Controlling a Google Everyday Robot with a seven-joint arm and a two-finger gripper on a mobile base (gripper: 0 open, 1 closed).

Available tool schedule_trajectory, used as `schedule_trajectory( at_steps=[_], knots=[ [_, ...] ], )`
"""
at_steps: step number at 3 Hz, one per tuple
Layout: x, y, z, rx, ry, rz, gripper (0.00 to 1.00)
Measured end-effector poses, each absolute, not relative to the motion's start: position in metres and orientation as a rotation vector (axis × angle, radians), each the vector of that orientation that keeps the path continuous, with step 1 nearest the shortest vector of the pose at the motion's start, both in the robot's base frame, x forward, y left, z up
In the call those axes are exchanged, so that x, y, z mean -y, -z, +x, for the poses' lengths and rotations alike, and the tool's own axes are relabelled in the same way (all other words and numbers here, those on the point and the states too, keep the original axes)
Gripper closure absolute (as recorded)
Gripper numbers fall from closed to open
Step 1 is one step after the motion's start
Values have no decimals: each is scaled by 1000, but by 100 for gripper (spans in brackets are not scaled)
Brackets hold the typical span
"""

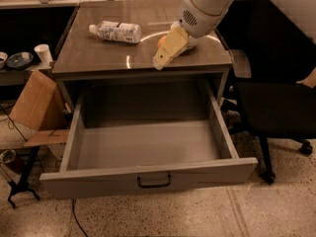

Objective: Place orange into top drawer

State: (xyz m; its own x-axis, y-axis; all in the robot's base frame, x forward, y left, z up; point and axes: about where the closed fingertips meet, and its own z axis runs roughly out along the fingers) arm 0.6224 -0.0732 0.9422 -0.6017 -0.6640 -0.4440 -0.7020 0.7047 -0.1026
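The orange [161, 40] lies on the grey cabinet top [98, 58], right of centre; only a small sliver of it shows behind my gripper. My gripper [161, 61], cream-coloured on a white arm, hangs low over the tabletop just in front of and over the orange, pointing down-left. The top drawer [207, 173] is pulled fully out below; its inside is bare and its dark handle [154, 181] sits at the centre of the front panel.
A plastic bottle [116, 31] lies on its side on the cabinet top, left of the orange. A black office chair [276, 107] stands to the right. A cardboard box [34, 100], a paper cup [43, 53] and a stand's legs [19, 189] are to the left.
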Motion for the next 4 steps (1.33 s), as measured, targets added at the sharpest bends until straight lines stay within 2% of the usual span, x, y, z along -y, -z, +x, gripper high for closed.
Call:
schedule_trajectory(
  at_steps=[3,4],
  knots=[
    [78,-938,630,-2534,-155,-862,0],
    [88,-914,663,-2685,-159,-629,0]
  ],
)
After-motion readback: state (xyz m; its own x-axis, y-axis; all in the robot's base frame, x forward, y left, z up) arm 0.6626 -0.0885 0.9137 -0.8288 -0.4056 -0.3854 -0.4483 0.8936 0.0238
